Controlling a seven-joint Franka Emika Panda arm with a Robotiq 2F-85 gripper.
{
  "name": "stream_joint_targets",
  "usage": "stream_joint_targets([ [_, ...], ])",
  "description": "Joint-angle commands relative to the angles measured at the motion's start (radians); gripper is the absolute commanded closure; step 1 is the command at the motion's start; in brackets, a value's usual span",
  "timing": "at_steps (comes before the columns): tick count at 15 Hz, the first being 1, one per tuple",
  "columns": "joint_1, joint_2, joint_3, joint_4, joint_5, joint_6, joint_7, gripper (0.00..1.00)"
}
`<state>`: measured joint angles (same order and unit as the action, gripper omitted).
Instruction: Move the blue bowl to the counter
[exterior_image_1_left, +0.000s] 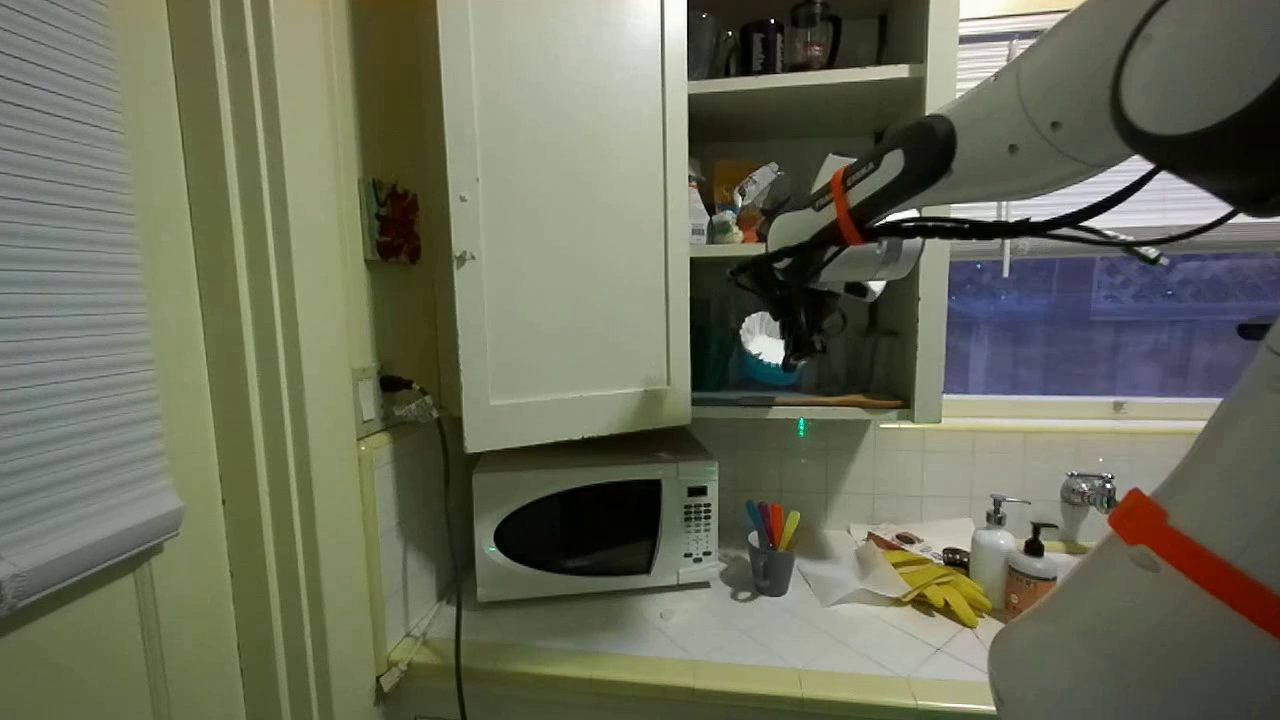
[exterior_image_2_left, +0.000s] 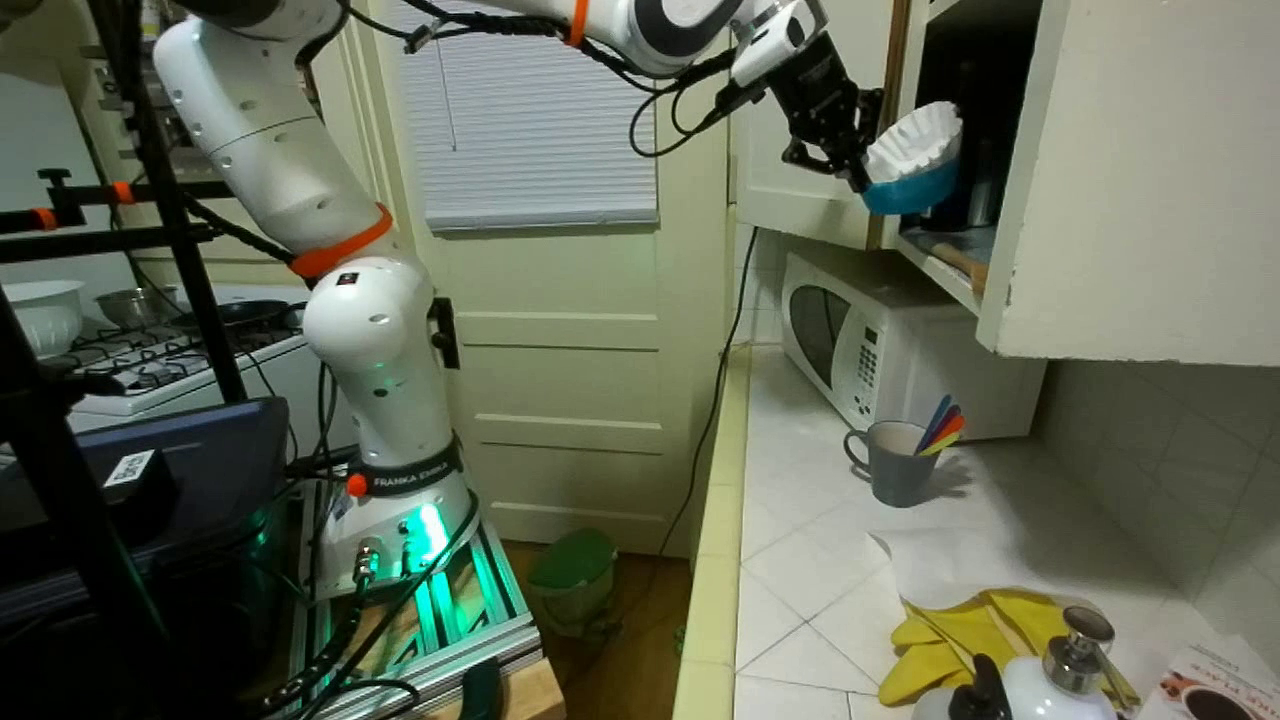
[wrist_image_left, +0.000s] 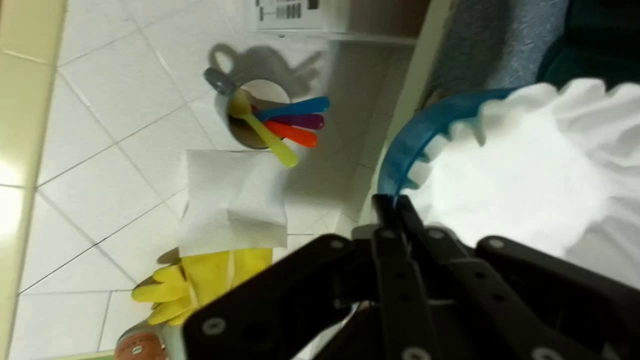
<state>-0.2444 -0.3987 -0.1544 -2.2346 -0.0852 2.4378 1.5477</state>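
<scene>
Blue bowl (exterior_image_2_left: 915, 190) pinched by the rim in my claw (wrist_image_left: 393, 201), tilted, crinkled white paper (exterior_image_2_left: 915, 140) inside, on the cabinet (exterior_image_1_left: 931, 350) side of me, up at the lowest shelf (exterior_image_1_left: 850, 412). Table (exterior_image_2_left: 800, 520) lies below: out past that shelf first, I reckon, then down.

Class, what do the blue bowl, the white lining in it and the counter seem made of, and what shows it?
Blue bowl: probably smooth plastic, from its thin, evenly coloured wall. White lining: likely matte paper, by its pleated edge. Counter: apparently glazed ceramic tile, with joint lines and edge glare.
</scene>
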Motion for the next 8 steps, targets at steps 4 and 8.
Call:
stream_joint_targets([
  [4,-0.040,-0.311,-0.027,-0.152,0.079,-0.394,-0.247,0.99],
  [8,-0.042,-0.354,-0.005,-0.200,0.165,-0.601,-0.323,0.99],
])
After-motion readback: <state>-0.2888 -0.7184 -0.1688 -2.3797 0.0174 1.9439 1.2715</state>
